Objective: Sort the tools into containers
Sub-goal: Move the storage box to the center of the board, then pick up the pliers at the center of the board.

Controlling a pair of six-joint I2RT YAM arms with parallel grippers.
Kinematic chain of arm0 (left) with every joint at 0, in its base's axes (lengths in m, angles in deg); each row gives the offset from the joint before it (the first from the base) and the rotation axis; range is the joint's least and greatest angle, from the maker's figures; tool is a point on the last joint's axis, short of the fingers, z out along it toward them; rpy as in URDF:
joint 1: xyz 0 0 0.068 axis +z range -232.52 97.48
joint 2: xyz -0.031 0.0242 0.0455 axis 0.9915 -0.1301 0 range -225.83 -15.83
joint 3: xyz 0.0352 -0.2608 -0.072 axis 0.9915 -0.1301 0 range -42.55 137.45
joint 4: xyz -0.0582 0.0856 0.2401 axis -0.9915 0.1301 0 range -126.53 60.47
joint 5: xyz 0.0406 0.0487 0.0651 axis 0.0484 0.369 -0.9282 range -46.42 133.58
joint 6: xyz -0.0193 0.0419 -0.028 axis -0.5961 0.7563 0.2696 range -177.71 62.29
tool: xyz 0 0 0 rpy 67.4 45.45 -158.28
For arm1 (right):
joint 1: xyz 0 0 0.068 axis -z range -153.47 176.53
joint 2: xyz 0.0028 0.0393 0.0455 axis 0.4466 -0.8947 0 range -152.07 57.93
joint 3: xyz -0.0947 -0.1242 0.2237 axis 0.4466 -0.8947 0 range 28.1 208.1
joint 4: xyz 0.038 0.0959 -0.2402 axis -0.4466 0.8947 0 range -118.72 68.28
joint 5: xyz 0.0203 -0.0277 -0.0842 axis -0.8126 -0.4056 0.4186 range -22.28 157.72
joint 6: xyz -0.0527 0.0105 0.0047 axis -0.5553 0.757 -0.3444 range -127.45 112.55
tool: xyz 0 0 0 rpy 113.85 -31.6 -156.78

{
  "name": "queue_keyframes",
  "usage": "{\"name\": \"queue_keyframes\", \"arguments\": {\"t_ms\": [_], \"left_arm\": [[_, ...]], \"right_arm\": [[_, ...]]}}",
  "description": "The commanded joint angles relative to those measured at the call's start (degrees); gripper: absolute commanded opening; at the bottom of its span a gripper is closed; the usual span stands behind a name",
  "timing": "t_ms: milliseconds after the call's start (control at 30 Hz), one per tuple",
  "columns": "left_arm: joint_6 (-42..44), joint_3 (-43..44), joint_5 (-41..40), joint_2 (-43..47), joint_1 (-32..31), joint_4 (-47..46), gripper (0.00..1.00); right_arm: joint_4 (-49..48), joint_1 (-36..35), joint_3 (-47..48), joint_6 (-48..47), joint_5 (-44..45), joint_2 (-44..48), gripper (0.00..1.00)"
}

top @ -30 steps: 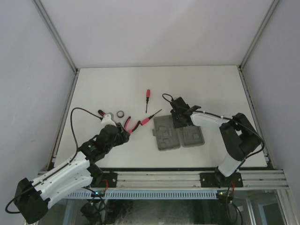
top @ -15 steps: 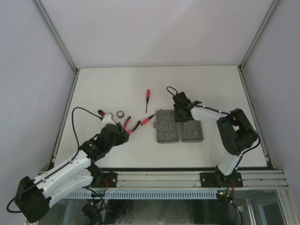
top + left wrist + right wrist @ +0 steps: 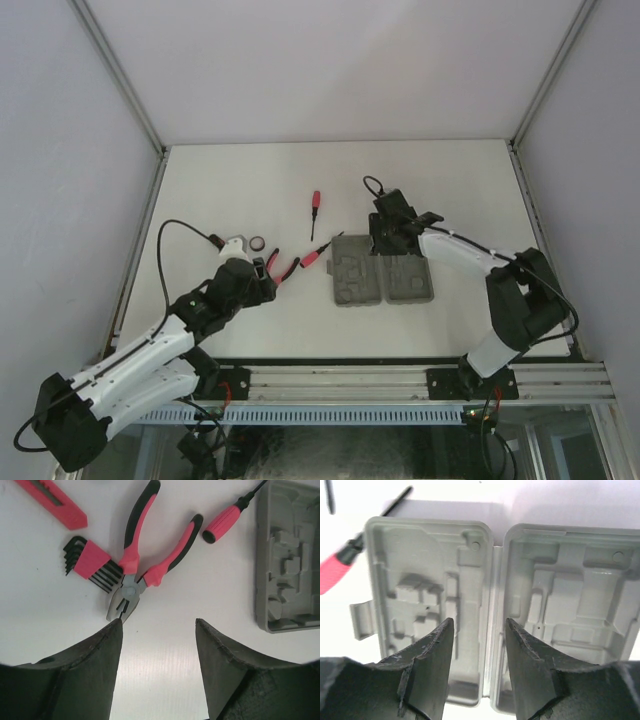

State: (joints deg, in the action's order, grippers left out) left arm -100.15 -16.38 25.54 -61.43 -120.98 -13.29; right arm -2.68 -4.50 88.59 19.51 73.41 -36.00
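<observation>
the flat grey moulded trays (image 3: 435, 535) now sit squared, and the right gripper (image 3: 479, 627) has opened, empty. the left gripper (image 3: 159, 625) (jaws wider, empty) hovers by the red-and-black-handled pliers (image 3: 135, 575), likely the first pick.

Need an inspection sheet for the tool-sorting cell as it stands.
Surface: white tabletop, unmarked.
Job's things: two grey moulded trays side by side, visible recesses empty. Loose on the table: red-and-black pliers, hex key set in a red holder, red utility knife, red-handled screwdriver beside the trays, second screwdriver farther back, small dark ring.
Clutter: nothing seen.
Grippers: left tool open, empty, just short of the pliers' nose; right tool open, empty, over the trays' join.
Cables: black cable arcs off the left arm; black loop at the right wrist.
Surroundings: pale walls, aluminium frame posts, slotted rail at the near edge.
</observation>
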Motion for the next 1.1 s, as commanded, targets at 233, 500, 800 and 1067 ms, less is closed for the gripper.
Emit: {"name": "queue_keyframes", "arguments": {"t_ms": [233,500,800,1067], "left_arm": [[6.1,7.89,-3.74,-3.74,0.57,1.28,0.64],[7.39,12.57,-5.69,-12.49,1.27,-0.3,0.62],[9.81,16.36,-7.12,-21.96,4.9,-1.94,0.57],[11.34,17.14,-4.36,-30.51,8.01,-6.93,0.52]], "right_arm": [[1.15,-1.41,-8.77,1.55,-0.3,20.5,0.51],[0.5,-2.42,-19.79,5.32,-4.39,35.36,0.51],[1.39,-5.87,-26.76,9.85,-5.58,42.9,0.49],[2.13,-10.18,-27.41,11.67,-3.3,42.78,0.48]]}}
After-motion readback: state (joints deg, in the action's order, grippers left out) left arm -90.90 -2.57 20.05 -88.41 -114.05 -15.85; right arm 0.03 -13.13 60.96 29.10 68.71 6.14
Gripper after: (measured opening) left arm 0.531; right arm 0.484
